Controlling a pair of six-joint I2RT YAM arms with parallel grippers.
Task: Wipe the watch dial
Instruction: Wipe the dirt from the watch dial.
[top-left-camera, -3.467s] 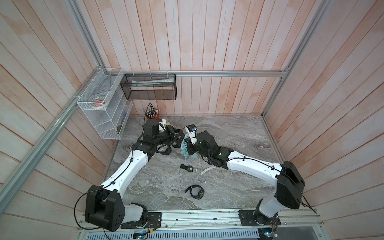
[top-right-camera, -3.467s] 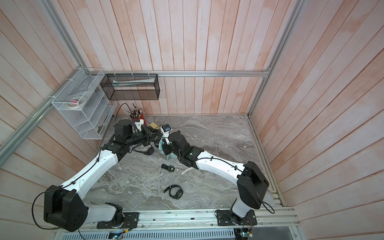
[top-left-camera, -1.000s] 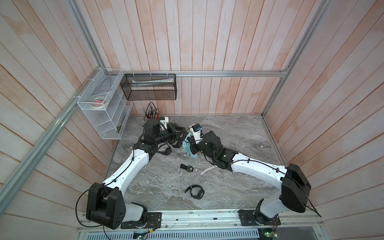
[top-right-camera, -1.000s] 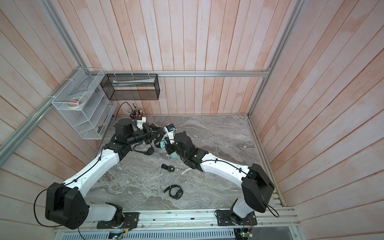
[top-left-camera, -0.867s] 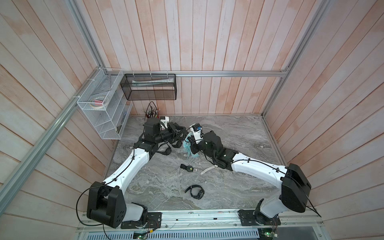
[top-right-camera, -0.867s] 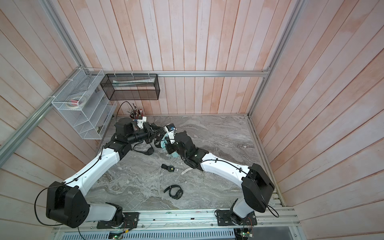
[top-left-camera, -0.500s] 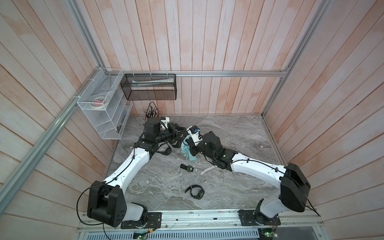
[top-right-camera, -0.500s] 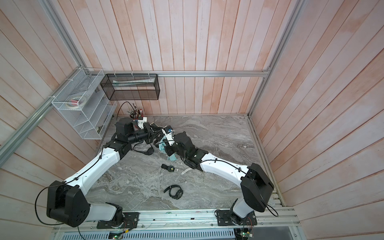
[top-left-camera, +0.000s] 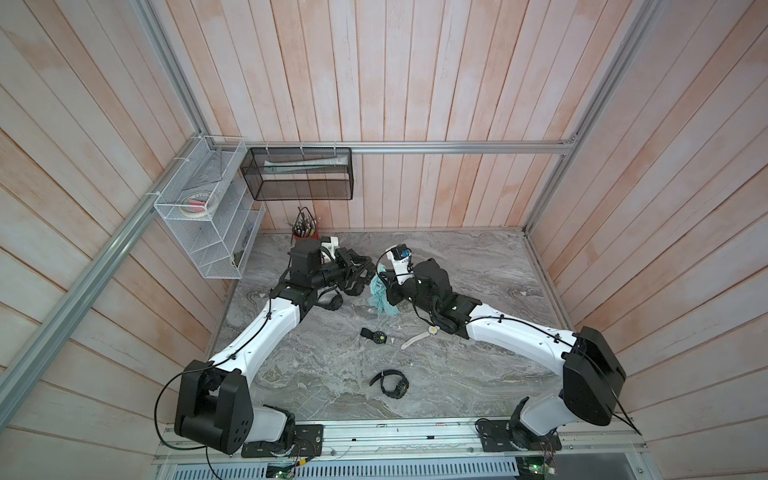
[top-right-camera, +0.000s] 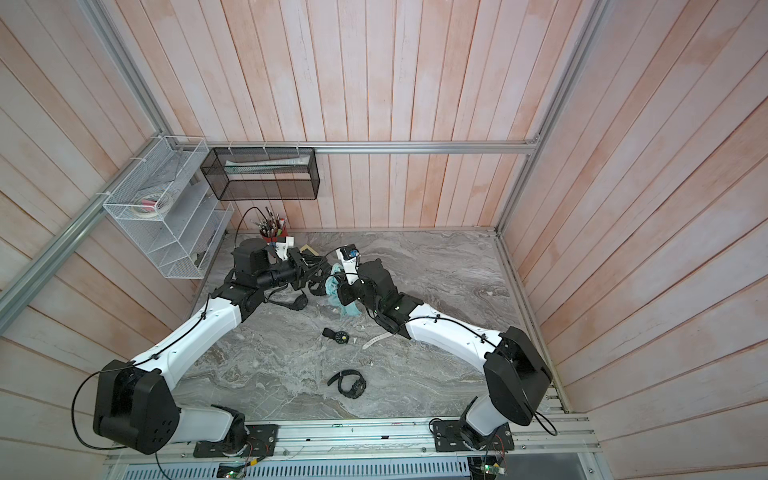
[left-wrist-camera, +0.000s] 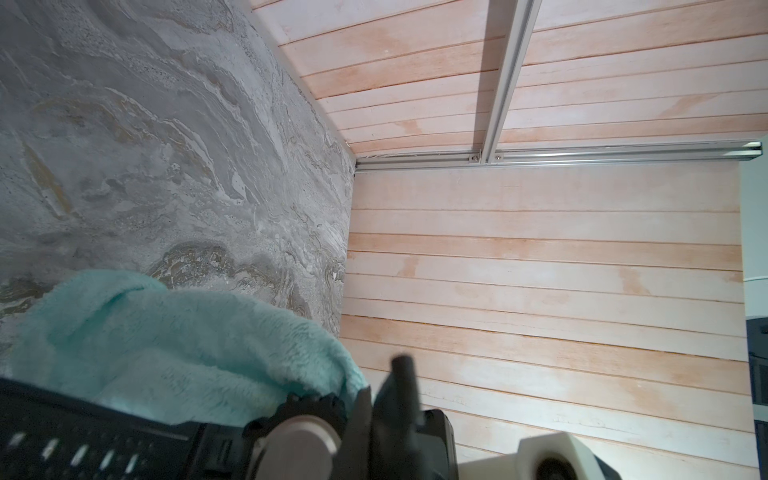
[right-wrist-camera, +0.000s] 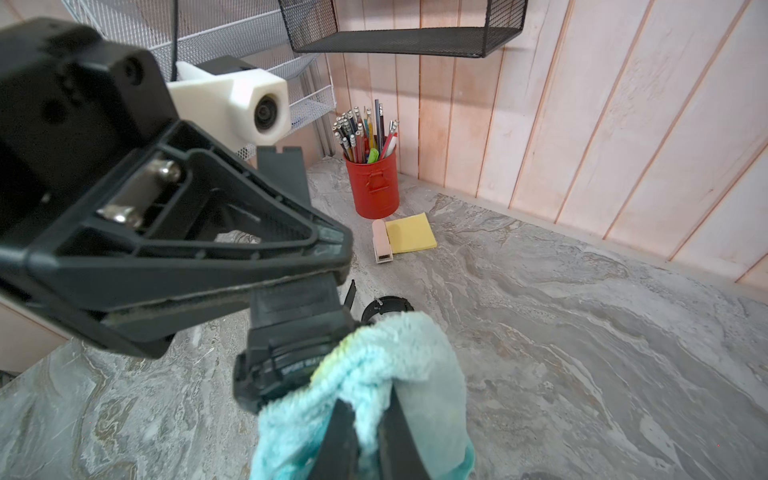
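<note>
My left claw (top-left-camera: 363, 276) clenched on black watch (right-wrist-camera: 286, 332), right claw (right-wrist-camera: 368, 419) clenched on teal cloth (right-wrist-camera: 415, 357) touching it, upper centre of frame near back wall (top-left-camera: 415, 187). Open surface (top-left-camera: 478, 266) to right; pencil cup (right-wrist-camera: 376, 189) close behind.

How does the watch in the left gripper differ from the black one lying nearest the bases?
The gripped watch is held above the table in the left gripper; the front watch lies on the table. The cloth touches the gripped watch; nothing touches the front watch. Both are black.
</note>
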